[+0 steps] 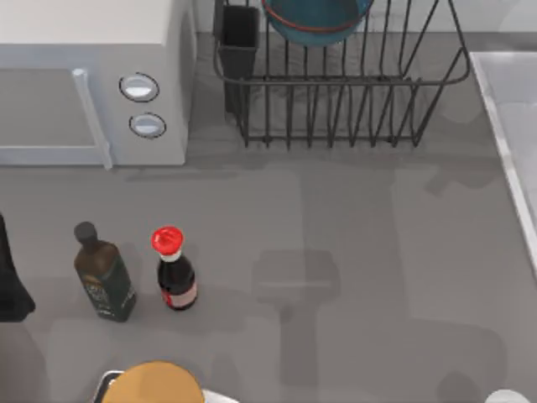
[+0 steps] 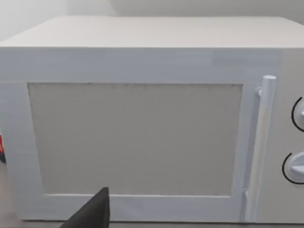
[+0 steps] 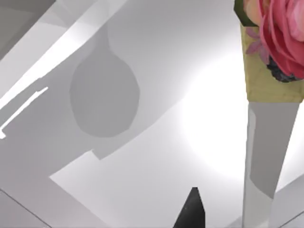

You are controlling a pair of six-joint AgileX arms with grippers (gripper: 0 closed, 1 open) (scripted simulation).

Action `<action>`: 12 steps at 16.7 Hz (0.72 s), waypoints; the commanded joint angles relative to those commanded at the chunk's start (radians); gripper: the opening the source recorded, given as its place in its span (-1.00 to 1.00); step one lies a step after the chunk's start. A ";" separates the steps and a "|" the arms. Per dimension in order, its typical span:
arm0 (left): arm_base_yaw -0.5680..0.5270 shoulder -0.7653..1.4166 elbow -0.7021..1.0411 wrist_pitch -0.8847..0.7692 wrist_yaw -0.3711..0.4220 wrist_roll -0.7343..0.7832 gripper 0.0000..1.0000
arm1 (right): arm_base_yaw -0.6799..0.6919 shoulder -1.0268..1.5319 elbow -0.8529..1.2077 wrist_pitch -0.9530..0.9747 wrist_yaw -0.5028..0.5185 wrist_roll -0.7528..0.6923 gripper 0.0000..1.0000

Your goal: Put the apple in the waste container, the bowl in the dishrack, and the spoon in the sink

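Nearest the camera, one tan round object [image 1: 153,382] sat at the tabletop's [image 1: 352,252] front edge, and behind it stood two bottles side by side: one dark green bottle [image 1: 102,273] and one red-capped sauce bottle [image 1: 174,270]. Farther back stood one white microwave [image 1: 92,84] with two round knobs [image 1: 139,87], and to its right one dishrack [image 1: 336,92] with one teal bowl [image 1: 315,18] resting inside it; the sink [image 1: 513,126] lay along the right edge. The left pincer [image 2: 92,213] faced the microwave door and the right pincer [image 3: 190,211] pointed at pale surfaces, and I could not tell whether either was released or clenched.
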 joint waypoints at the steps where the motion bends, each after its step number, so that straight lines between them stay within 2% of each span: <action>1: 0.000 0.000 0.000 0.000 0.000 0.000 1.00 | 0.000 0.000 0.000 0.000 0.000 0.000 -1.00; 6: 0.000 0.000 0.000 0.000 0.000 0.000 1.00 | -0.002 -0.017 -0.041 0.035 0.000 -0.003 -1.00; 12: 0.000 0.000 0.000 0.000 0.000 0.000 1.00 | 0.001 -0.101 -0.350 0.223 -0.003 -0.005 -1.00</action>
